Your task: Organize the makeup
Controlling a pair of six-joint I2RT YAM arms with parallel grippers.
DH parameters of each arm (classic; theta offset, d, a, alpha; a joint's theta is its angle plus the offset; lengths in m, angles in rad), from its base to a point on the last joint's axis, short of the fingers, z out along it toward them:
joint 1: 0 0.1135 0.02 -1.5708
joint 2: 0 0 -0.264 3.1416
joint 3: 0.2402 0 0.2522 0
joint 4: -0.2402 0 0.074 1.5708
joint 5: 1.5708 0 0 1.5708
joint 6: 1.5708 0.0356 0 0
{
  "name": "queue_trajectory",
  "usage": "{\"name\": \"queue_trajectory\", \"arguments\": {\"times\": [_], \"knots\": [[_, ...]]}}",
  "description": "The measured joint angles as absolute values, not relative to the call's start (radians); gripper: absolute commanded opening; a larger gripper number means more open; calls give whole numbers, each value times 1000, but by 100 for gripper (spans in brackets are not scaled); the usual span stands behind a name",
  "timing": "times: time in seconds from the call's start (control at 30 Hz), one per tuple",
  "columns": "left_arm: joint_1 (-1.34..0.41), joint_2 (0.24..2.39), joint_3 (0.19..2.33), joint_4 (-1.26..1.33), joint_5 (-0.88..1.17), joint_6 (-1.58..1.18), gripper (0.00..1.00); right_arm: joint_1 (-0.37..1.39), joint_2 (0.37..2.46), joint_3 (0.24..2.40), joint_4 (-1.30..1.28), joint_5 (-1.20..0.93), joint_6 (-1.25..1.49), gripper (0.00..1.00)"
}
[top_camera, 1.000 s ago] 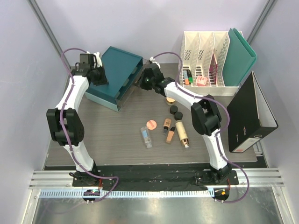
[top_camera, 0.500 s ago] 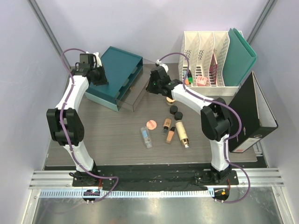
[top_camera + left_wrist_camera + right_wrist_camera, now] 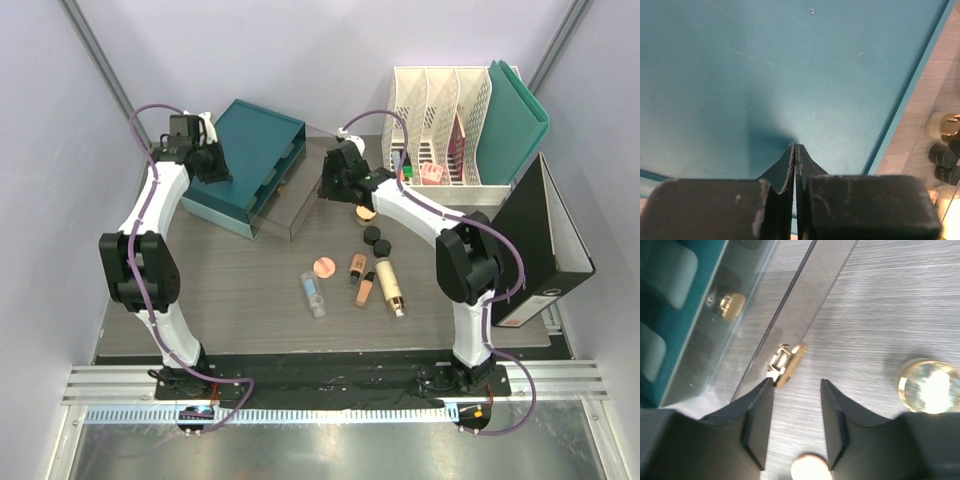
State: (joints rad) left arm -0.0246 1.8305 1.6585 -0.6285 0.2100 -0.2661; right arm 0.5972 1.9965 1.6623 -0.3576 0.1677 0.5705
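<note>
The makeup lies loose on the table: a round pink compact (image 3: 324, 266), a clear tube (image 3: 313, 295), peach (image 3: 364, 289), tan (image 3: 357, 266) and cream (image 3: 391, 289) bottles, two black jars (image 3: 377, 241) and a tan jar (image 3: 366, 214). A teal drawer box (image 3: 250, 160) has its clear drawer (image 3: 290, 208) pulled out. My right gripper (image 3: 797, 385) is open, just behind the drawer's gold knob (image 3: 785, 361), holding nothing. My left gripper (image 3: 795, 147) is shut, tips resting on the teal box top (image 3: 790, 65).
White file holders (image 3: 440, 110) with markers and a teal folder (image 3: 515, 120) stand at the back right. A black binder (image 3: 535, 245) lies along the right edge. A second gold knob (image 3: 732, 305) shows on the lower drawer.
My right gripper drew the clear drawer out toward the right, then opened and let go of the knob. The left arm has not moved.
</note>
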Motion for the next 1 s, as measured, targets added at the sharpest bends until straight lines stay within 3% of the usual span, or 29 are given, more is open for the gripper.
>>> {"name": "queue_trajectory", "arguments": {"times": [0.3,0.53,0.77,1.0], "knots": [[-25,1828,1657,-628,213,-277,1,582,1854,1638,-522,226,422,66],[-23,1823,1643,-614,224,-281,1,580,1687,1459,-672,266,363,77],[-23,1820,1631,-601,262,-281,2,576,1596,1215,-776,233,377,77],[-23,1820,1623,-593,300,-281,3,574,1600,1120,-801,181,422,71]]}}
